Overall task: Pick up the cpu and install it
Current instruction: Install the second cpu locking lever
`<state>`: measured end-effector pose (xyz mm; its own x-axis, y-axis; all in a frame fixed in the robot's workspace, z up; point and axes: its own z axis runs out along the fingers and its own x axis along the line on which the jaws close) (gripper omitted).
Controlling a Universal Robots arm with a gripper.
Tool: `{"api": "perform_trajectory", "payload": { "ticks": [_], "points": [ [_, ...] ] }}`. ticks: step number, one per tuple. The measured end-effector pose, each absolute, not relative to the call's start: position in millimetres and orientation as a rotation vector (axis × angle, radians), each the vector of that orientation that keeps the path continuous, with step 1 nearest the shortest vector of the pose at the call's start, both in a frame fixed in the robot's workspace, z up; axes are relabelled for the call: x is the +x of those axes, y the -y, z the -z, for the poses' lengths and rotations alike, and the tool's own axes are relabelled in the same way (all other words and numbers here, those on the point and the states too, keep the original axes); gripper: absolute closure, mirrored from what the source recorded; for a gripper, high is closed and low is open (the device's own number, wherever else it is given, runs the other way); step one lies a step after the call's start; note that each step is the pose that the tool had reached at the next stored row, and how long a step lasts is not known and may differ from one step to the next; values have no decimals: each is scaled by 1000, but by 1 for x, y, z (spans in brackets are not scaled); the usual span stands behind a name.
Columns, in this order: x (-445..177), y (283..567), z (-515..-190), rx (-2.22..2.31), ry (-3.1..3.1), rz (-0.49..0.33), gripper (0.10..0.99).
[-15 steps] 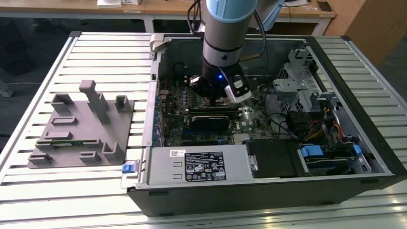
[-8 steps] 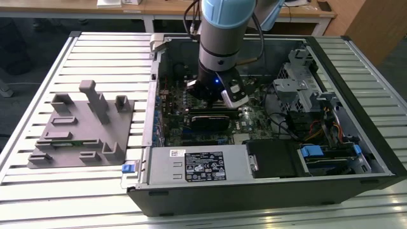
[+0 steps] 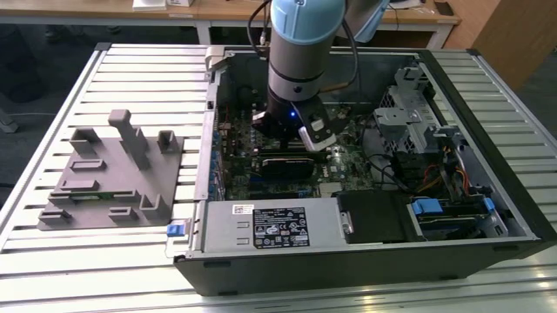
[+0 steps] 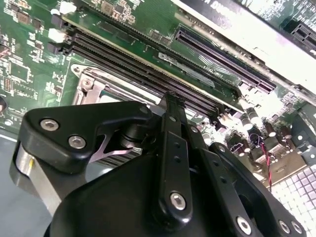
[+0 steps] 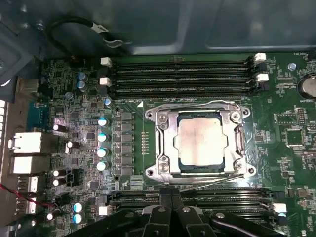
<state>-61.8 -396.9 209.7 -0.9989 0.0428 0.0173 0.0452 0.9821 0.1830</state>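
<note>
While the cpu [image 5: 201, 143] sits seated in its socket [image 5: 200, 144], the gripper [image 5: 170, 205] hovers just beside it, clenched and empty

I'm working in what looks like a lab or workshop: slatted metal desk [image 3: 130, 72], opened computer case [image 3: 366, 195], grey fixture tray [image 3: 113, 176], wooden furniture behind

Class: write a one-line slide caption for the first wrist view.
The cpu sits inside the socket frame on the green motherboard.

Open computer case [image 3: 366, 261] on a slatted desk [image 3: 130, 72], grey tray [image 3: 113, 176] beside it, green motherboard [image 5: 64, 98] with memory slots [image 5: 182, 74] inside.
</note>
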Motion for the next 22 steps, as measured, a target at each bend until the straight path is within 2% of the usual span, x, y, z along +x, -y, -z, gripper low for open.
{"api": "perform_trajectory", "payload": {
  "ticks": [22],
  "points": [
    [-74, 397, -194, -68, 3103, 380, 969]
  ]
}}
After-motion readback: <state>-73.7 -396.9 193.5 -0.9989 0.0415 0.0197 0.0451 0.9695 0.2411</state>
